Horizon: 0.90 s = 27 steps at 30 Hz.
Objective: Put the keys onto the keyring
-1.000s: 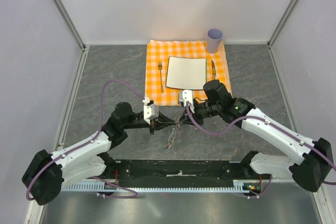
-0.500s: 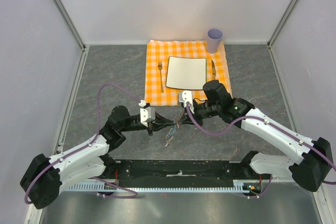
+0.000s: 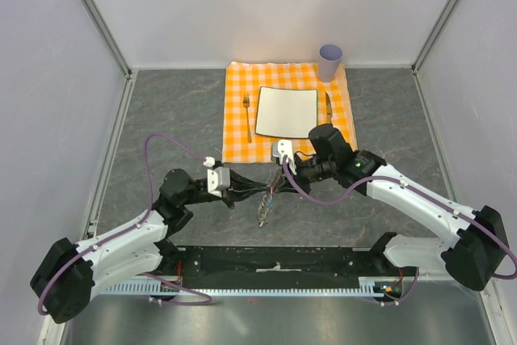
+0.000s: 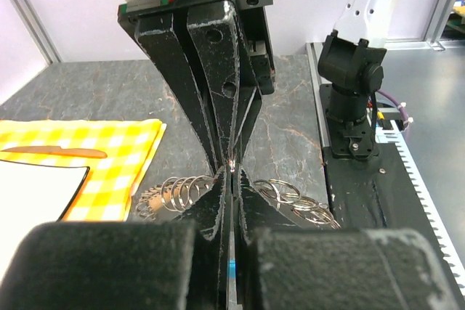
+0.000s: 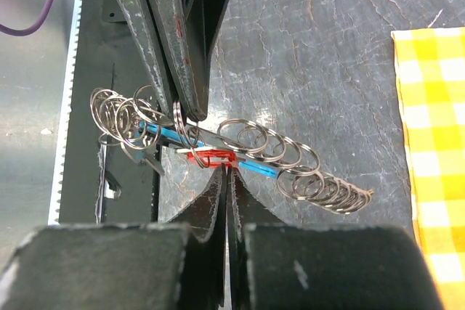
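Note:
The keyring (image 3: 264,206) is a string of silvery rings with a blue tab (image 5: 163,135), and it hangs well above the grey table between both arms. My left gripper (image 3: 239,192) is shut on the blue tab, which shows as a blue sliver between its fingers (image 4: 218,212). In the right wrist view the left gripper (image 5: 190,112) comes down from the top onto the rings (image 5: 251,139). A small key with a red head (image 5: 209,156) lies along the tab. My right gripper (image 5: 225,168) is shut, its tips pinching the lower edge of the red head.
An orange checked cloth (image 3: 237,131) lies beyond the grippers. It carries a white square plate (image 3: 287,111), a fork (image 3: 247,115) and a knife (image 3: 329,104). A lilac cup (image 3: 329,61) stands at its far right corner. The black base rail (image 3: 275,262) runs along the near edge.
My right gripper has gone from partly open to shut at the red key. The left arm has drawn back a little to the left, still holding the keyring.

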Each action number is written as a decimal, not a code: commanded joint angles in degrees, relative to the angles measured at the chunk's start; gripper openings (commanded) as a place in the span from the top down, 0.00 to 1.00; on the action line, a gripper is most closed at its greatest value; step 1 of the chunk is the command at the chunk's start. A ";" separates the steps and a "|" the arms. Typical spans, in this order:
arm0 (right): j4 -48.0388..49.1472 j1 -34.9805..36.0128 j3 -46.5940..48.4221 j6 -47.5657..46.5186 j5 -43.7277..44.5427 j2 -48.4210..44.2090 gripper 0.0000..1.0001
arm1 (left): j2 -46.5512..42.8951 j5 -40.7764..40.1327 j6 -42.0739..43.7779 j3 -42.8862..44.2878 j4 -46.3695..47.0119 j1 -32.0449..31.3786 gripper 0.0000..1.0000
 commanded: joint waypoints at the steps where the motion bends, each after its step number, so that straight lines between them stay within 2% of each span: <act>1: 2.68 -0.09 -0.65 0.60 -2.54 0.16 1.00 | -0.22 0.72 -2.10 -0.14 7.61 0.16 0.98; 3: 2.77 -0.09 -0.74 0.77 -1.32 -0.98 0.99 | -0.22 0.28 -1.75 0.04 6.65 0.16 0.98; 5: 2.77 -0.09 -1.09 0.69 2.46 -3.26 0.87 | -0.31 0.10 -1.40 0.04 5.51 0.25 0.98; 7: 2.68 -0.09 -1.27 0.42 3.96 -5.02 0.80 | -0.49 -0.34 -0.79 0.21 4.45 0.17 0.98; 8: 2.68 -0.09 -1.35 0.25 3.70 -6.25 0.73 | -0.40 -0.42 -0.52 0.30 3.75 0.16 0.98; 14: 2.68 -0.09 -1.00 -1.33 -1.48 -7.05 0.65 | 0.57 0.81 -0.78 1.36 3.30 0.16 0.98; 19: 2.68 -0.09 -0.74 -1.86 -2.80 -6.44 0.63 | 0.74 1.51 -1.31 1.71 3.74 0.25 0.98; 27: 3.29 -0.09 -0.47 -1.95 -3.51 -5.47 0.68 | 2.15 3.27 -2.28 2.06 5.06 0.16 0.98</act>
